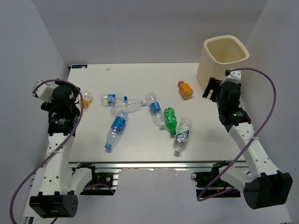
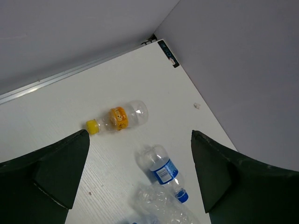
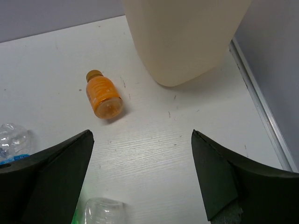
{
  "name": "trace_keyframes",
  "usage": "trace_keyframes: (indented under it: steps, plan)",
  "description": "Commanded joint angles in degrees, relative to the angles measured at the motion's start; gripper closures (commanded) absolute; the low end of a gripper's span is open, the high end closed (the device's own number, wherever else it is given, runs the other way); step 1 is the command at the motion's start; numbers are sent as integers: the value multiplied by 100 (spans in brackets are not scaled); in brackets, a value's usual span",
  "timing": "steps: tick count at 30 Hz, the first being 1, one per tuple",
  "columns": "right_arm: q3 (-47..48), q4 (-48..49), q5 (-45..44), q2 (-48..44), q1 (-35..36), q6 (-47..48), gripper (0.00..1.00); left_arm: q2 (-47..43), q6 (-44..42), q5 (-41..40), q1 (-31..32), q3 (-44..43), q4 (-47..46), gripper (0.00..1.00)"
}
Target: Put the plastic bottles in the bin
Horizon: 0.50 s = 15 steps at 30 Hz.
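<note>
Since every bottle in sight lies flat on the counter [image 1: 140, 74] and nothing shows in the visible part of the bin [image 1: 225, 58], the job looks barely begun. The bin stands upright at the counter's far right corner. The right claw [image 3: 141, 133] hangs just short of it, spread wide with nothing between its fingers. In the right wrist view the bin's wall fills 12 o'clock, while the orange bottle [image 3: 103, 94] lies at about 11 o'clock from the claw. It is apart from the bin, its long axis running roughly 11 to 5 with the cap at the far end. The right arm is much the nearer one to it. I'd judge a grab across its belly needs the claw to shift left and turn slightly so the fingers straddle that axis. The left claw [image 2: 140, 135] is likewise wide open and empty, with the yellow-capped bottle [image 2: 122, 115] lying crosswise at its 12 o'clock, cap toward 9. The clear bottles [image 1: 117, 127] and the green bottle [image 1: 170, 120] are scattered mid-counter between the arms.
</note>
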State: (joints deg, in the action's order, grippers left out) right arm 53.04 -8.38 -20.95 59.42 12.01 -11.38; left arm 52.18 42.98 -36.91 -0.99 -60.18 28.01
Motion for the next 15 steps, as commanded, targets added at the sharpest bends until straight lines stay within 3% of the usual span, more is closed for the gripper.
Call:
trace_keyframes:
  steps: [1, 3, 8, 15]
  plan:
    - [163, 416, -6, -97, -6, 109, 11, 64, 61, -106, 12, 42, 213, 2]
    - [146, 582, 441, -106, -6, 275, 11, 125, 9, -141, 11, 15, 196, 2]
    - [459, 979, 2493, 192, 12, 978, 11, 345, -141, -141, 11, 50, -23, 2]
    - [2295, -49, 2331, 1975, 943, 1858, 11, 802, -343, 16, 3, 261, -454, 2]
